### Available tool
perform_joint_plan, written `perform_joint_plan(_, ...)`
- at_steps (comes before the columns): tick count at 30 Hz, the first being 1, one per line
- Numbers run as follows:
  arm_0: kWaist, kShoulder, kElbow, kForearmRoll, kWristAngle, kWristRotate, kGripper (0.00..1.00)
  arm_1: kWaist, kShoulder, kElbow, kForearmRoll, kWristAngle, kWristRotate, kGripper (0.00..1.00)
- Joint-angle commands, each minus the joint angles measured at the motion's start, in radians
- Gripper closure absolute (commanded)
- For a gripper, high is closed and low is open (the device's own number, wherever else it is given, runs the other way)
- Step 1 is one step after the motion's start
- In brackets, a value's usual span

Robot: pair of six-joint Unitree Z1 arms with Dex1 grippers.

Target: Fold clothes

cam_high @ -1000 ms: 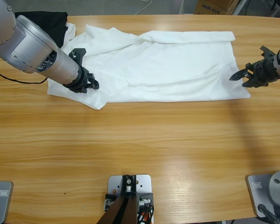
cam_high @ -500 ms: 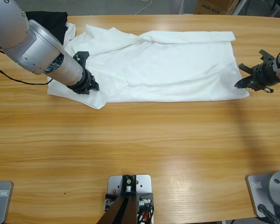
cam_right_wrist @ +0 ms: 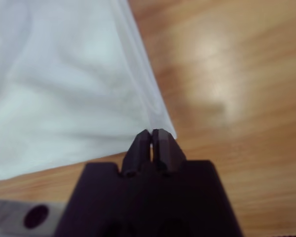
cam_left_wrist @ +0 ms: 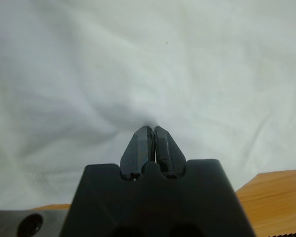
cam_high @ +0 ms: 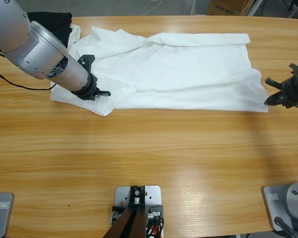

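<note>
The clothes [cam_high: 188, 64], a large white T-shirt, lie spread across the far half of the table. My left gripper [cam_high: 101, 93] is at the shirt's left part near its front edge. In the left wrist view it [cam_left_wrist: 151, 129] is shut, with the white cloth [cam_left_wrist: 138, 64] puckered at its tips. My right gripper [cam_high: 271, 100] is at the shirt's front right corner. The right wrist view shows it [cam_right_wrist: 151, 132] shut on that corner of the cloth [cam_right_wrist: 64, 89], which is drawn into a point.
A folded black garment [cam_high: 52, 22] lies at the far left corner. A black cable [cam_high: 17, 83] crosses the table's left edge. A cardboard box [cam_high: 228, 6] stands beyond the far edge. Bare wood [cam_high: 164, 158] fills the near half.
The right gripper has moved right and toward the near side, drawing the shirt's front right corner outward. The left gripper has closed.
</note>
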Motion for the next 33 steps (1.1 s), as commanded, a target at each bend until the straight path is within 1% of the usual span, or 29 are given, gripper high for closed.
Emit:
perform_joint_plan(1, 0.009, 0.065, 0.001, 0.008, -0.010, -0.009, 1.000, -0.010, -0.008, -0.041, 0.114, -0.067, 0.021, 1.000)
perform_joint_plan(5, 0.009, 0.068, -0.003, 0.007, -0.010, -0.009, 1.000, -0.010, 0.009, -0.042, 0.122, -0.087, 0.024, 1.000)
perform_joint_plan(9, 0.009, 0.069, -0.005, 0.007, -0.010, -0.009, 1.000, -0.010, 0.053, -0.065, 0.171, -0.082, 0.051, 1.000)
perform_joint_plan(10, 0.009, 0.070, -0.004, 0.007, -0.010, -0.009, 1.000, -0.009, 0.074, -0.074, 0.202, -0.097, 0.079, 0.773)
perform_joint_plan(11, 0.009, 0.072, -0.004, 0.007, -0.011, -0.009, 1.000, -0.007, 0.090, -0.089, 0.234, -0.126, 0.109, 0.227)
perform_joint_plan(12, 0.009, 0.072, -0.004, 0.007, -0.011, -0.009, 1.000, -0.007, 0.090, -0.100, 0.252, -0.150, 0.129, 0.024)
perform_joint_plan(13, 0.008, 0.072, -0.005, 0.007, -0.011, -0.010, 1.000, -0.006, 0.071, -0.105, 0.264, -0.183, 0.155, 0.000)
perform_joint_plan(14, 0.007, 0.071, -0.005, 0.007, -0.011, -0.011, 1.000, -0.001, 0.036, -0.107, 0.264, -0.204, 0.164, 0.000)
perform_joint_plan(15, 0.007, 0.070, -0.003, 0.007, -0.011, -0.011, 1.000, 0.002, -0.006, -0.107, 0.246, -0.199, 0.162, 0.000)
perform_joint_plan(18, 0.007, 0.070, -0.001, 0.007, -0.011, -0.011, 1.000, 0.009, -0.065, -0.146, 0.197, -0.124, 0.101, 0.000)
perform_joint_plan(19, 0.007, 0.070, -0.002, 0.007, -0.011, -0.011, 1.000, 0.013, -0.060, -0.161, 0.171, -0.078, 0.058, 0.043)
perform_joint_plan(20, 0.007, 0.070, -0.005, 0.007, -0.011, -0.011, 1.000, 0.027, -0.049, -0.173, 0.152, -0.039, 0.017, 0.272)
perform_joint_plan(21, 0.007, 0.070, -0.006, 0.008, -0.012, -0.011, 1.000, 0.049, -0.037, -0.178, 0.129, -0.001, -0.027, 0.589)
perform_joint_plan(22, 0.007, 0.069, -0.008, 0.010, -0.012, -0.011, 1.000, 0.078, -0.023, -0.180, 0.118, 0.014, -0.047, 0.860)
perform_joint_plan(23, 0.007, 0.068, -0.008, 0.011, -0.011, -0.011, 1.000, 0.105, -0.010, -0.179, 0.110, 0.021, -0.058, 1.000)
perform_joint_plan(27, 0.007, 0.067, -0.007, 0.015, -0.012, -0.011, 1.000, 0.185, -0.003, -0.173, 0.050, 0.056, -0.061, 1.000)
perform_joint_plan(33, 0.008, 0.078, -0.019, 0.014, -0.014, -0.016, 1.000, 0.265, 0.074, -0.173, 0.001, 0.101, -0.049, 1.000)
